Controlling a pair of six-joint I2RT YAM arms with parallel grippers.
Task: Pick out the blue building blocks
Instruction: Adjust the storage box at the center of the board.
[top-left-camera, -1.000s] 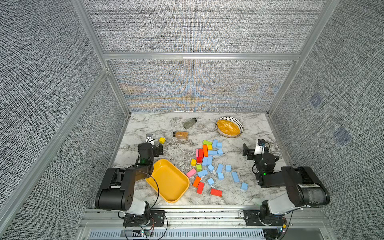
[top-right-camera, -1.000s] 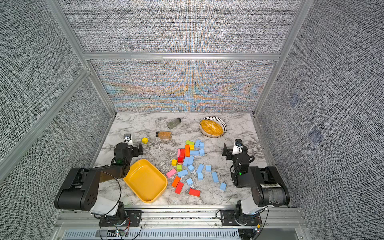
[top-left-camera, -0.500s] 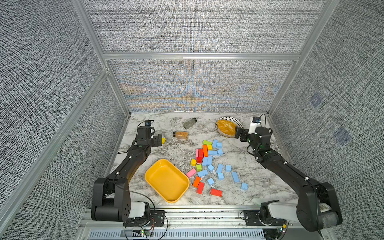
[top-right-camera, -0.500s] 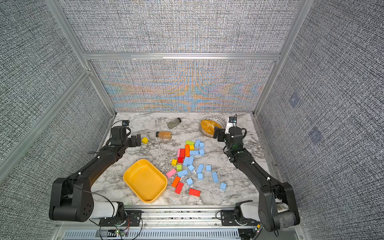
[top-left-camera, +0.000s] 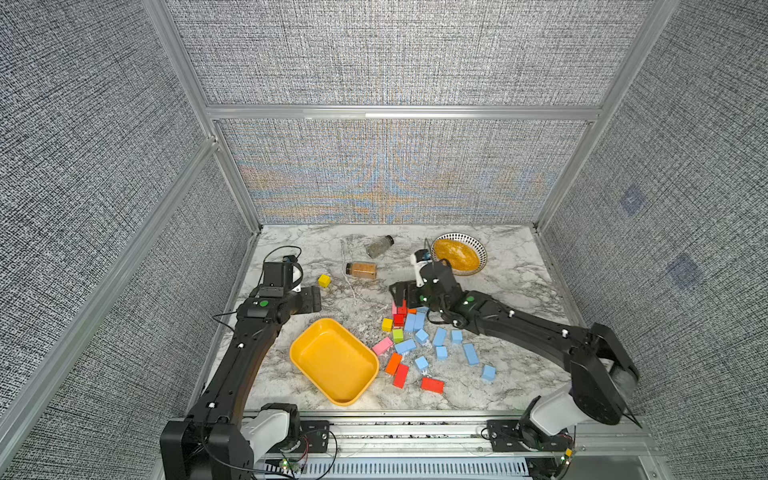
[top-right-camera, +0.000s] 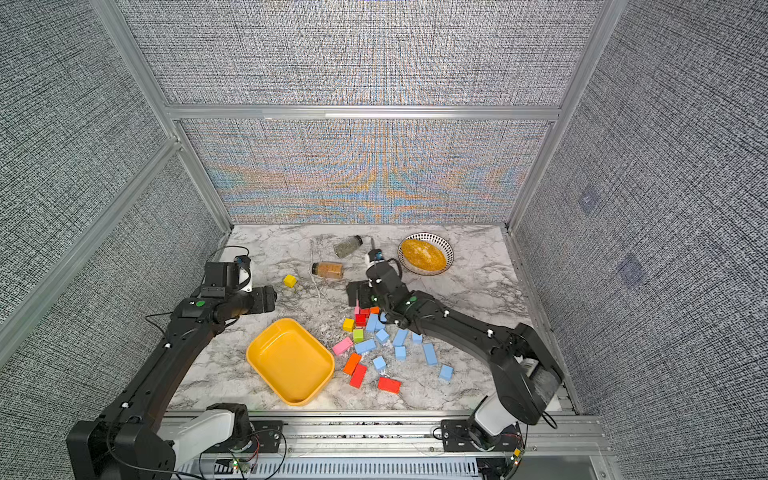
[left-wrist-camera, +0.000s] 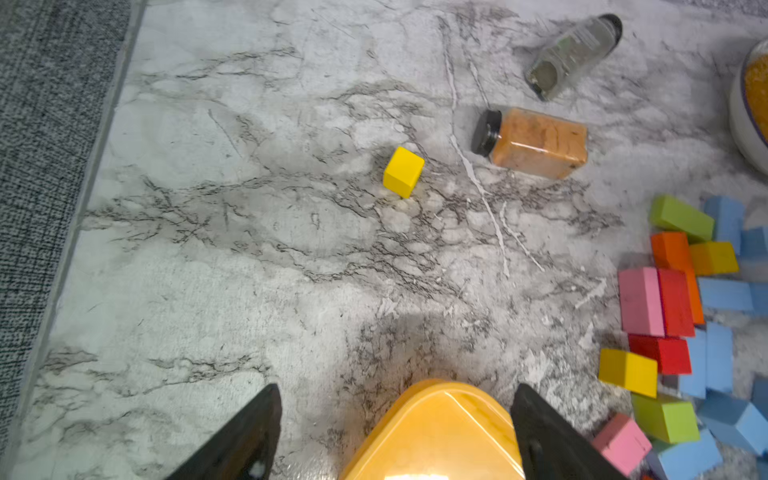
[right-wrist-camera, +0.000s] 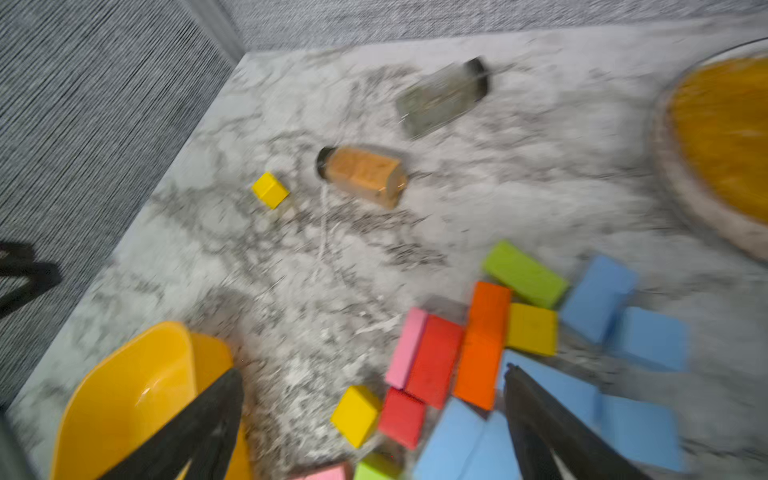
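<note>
Hovering with right gripper (top-left-camera: 400, 296) and left gripper (left-wrist-camera: 397, 388) both spread empty, we judge the blue blocks (top-left-camera: 439, 336), strewn lower-centre right of the tray (top-left-camera: 332, 365), light, rigid, best pinched across opposite flat faces.

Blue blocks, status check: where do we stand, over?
Both jaws open, empty. Blue blocks all on the table, none in yellow tray. Right jaws over the pile; red brick and orange brick packed beside blues.
</note>
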